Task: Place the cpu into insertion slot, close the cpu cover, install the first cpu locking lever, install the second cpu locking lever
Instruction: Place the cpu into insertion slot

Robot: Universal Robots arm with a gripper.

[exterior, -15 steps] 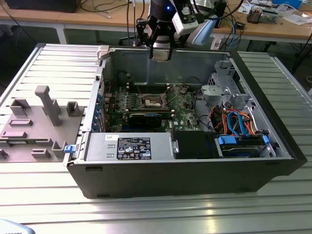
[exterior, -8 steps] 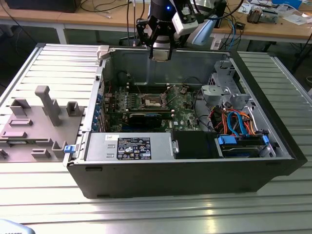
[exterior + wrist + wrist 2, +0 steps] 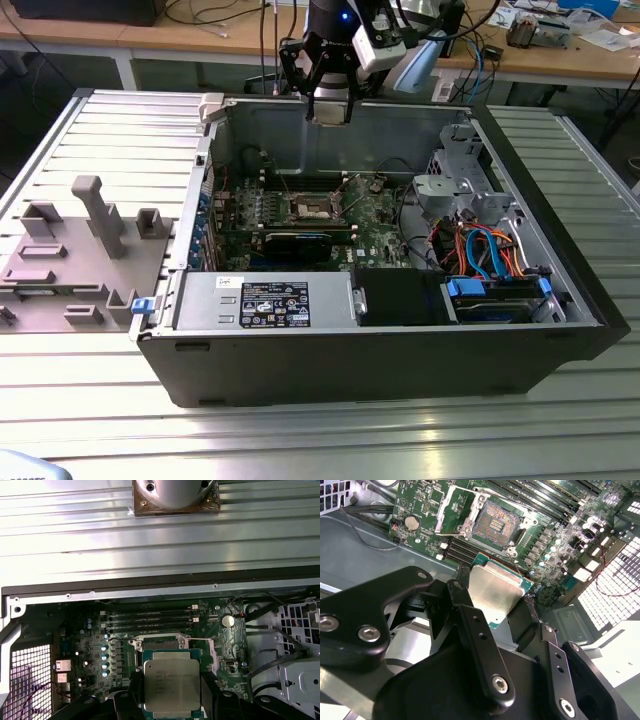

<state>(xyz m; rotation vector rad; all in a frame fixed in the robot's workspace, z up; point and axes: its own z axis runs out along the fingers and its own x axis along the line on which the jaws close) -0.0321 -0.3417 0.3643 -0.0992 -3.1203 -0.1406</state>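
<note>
My gripper hangs above the rear wall of the open computer case, shut on the cpu. In both wrist views the cpu is a flat silver-topped square chip on a green edge, pinched between black fingers on two opposite sides. Below it on the green motherboard lies the insertion slot, its dark contact field bare. The cpu cover stands swung open beside the socket. In the first wrist view the cpu hides part of the insertion slot.
A power supply and a drive bay with blue tabs line the case front. Orange and blue cables sit at the exterior view's right. Memory slots and a coin battery flank the socket. A grey fixture stands outside.
</note>
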